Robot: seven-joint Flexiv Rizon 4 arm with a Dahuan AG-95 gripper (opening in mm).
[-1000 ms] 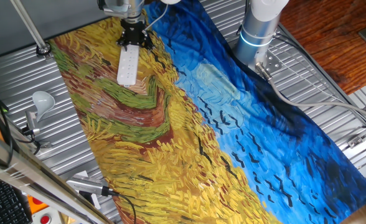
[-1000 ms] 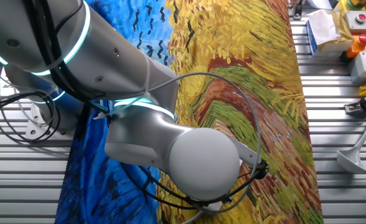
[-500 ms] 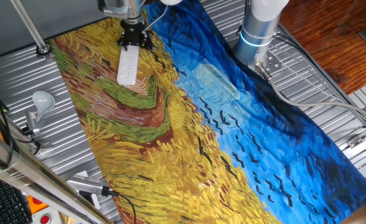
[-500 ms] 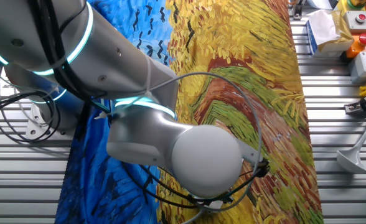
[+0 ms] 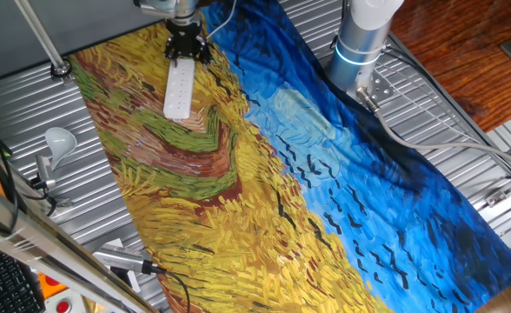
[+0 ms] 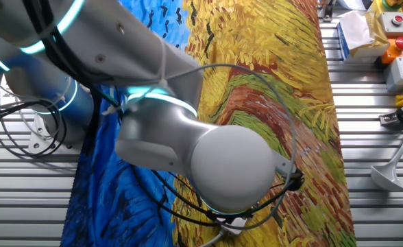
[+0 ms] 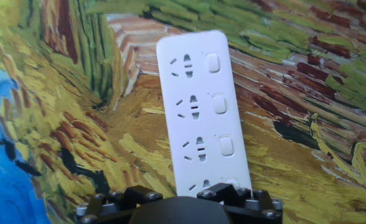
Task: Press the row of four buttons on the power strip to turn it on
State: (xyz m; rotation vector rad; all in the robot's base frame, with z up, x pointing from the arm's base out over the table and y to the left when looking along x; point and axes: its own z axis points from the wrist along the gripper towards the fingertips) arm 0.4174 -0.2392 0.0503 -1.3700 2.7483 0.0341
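One fixed view shows the power strip [image 5: 178, 90] lying flat on the painted cloth [image 5: 325, 174] that covers the bench [image 5: 29, 113], in the yellow and brown part of the cloth near its far edge. The strip runs lengthwise away from the hand [image 5: 187, 54], which stands right at the strip's far end. Bare cloth lies on both long sides of the strip and beyond its near end, with nothing resting on it there. A white ladle sits well apart from the strip, off the cloth on the ribbed metal. The arm's base [image 5: 361, 39] stands off the cloth's blue edge, well apart from the strip on the other side.

From the hand view, the power strip [image 7: 199, 111] runs up the middle of the frame, and the row of four buttons [image 7: 219, 103] lines its right side, one beside each socket. Three buttons show clearly; the nearest is partly hidden behind the dark hand [image 7: 180, 202] at the bottom edge. Whether the hand touches the strip cannot be told, nor whether it is released or clenched, since no fingertips show.

In the other fixed view the arm [image 6: 188, 151] fills the middle and hides the strip.
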